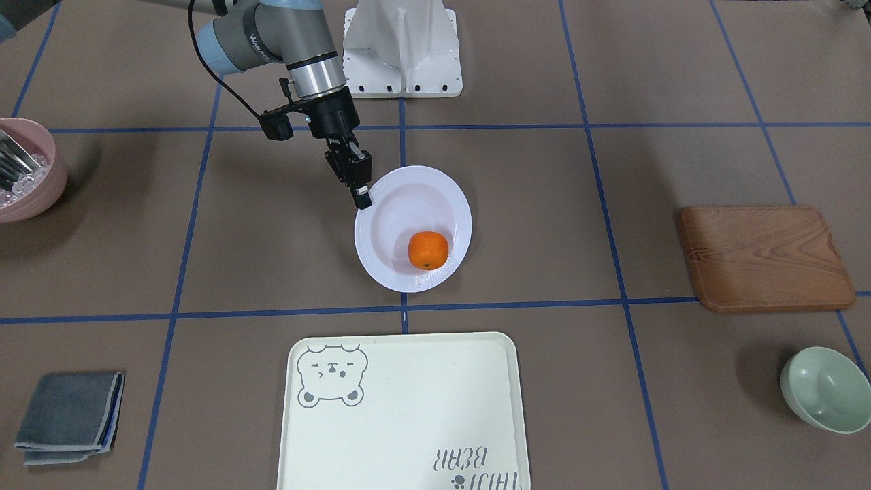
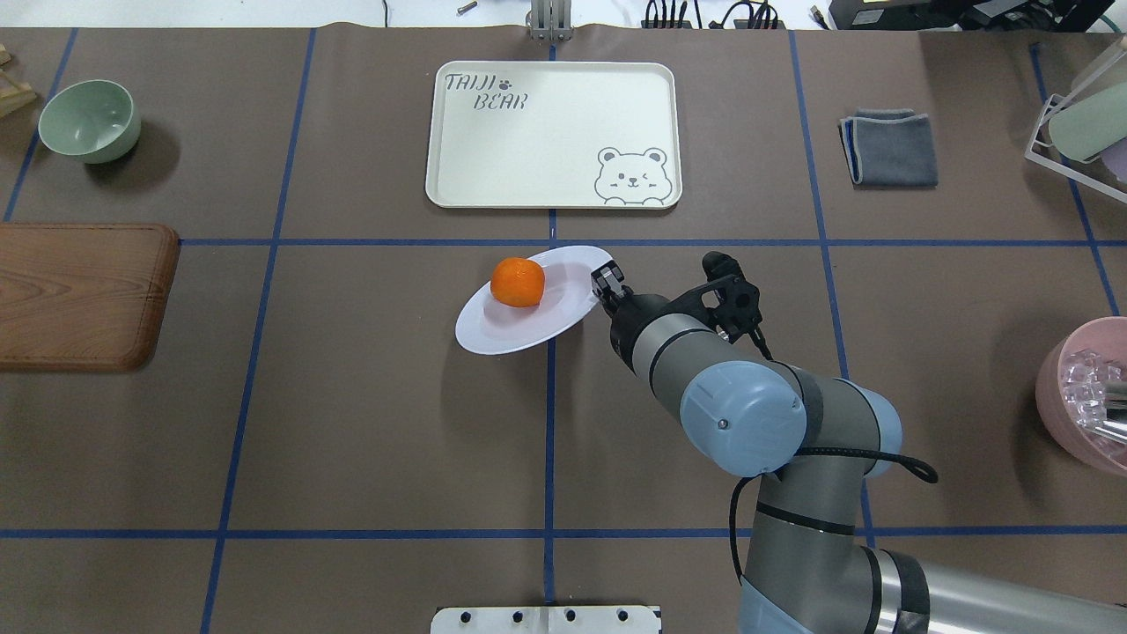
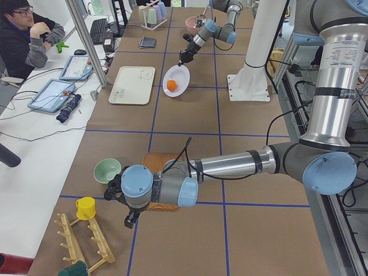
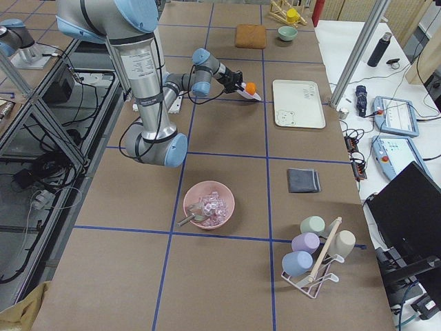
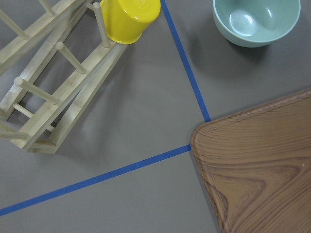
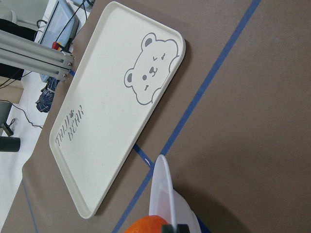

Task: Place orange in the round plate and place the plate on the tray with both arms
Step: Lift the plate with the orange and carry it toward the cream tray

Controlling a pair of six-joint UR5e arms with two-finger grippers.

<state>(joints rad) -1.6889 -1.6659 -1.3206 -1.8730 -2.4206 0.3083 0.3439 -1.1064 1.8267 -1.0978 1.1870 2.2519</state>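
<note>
- the left tool hangs over the far left end of the surface; it shows only in the side view, so i cannot tell whether its fingers are spread or pressed together
- its wrist camera looks down on a yellow mug on a wooden peg rack, with blue tape lines crossing the surface beside them
- in the overhead view a pale green bowl stands at the far left
- a brown wooden board lies nearer the robot than that bowl, well apart from the plate
- near the middle, the round plate is tilted, with its gripped right-hand edge higher and a shadow under it; i cannot tell whether its low edge touches the surface
- the orange rests inside the plate's sunken centre, on the side away from the tool
- the tray lies flat beyond the plate, across a blue tape line and apart from it, its bear drawing at the near right corner
- the right tool pinches the plate's rim at its right edge, fingers pressed onto the rim, the arm reaching in from the lower right
- a folded grey cloth lies right of the tray
- a pink bowl at the far right edge holds clear chunks and a metal utensil
</note>
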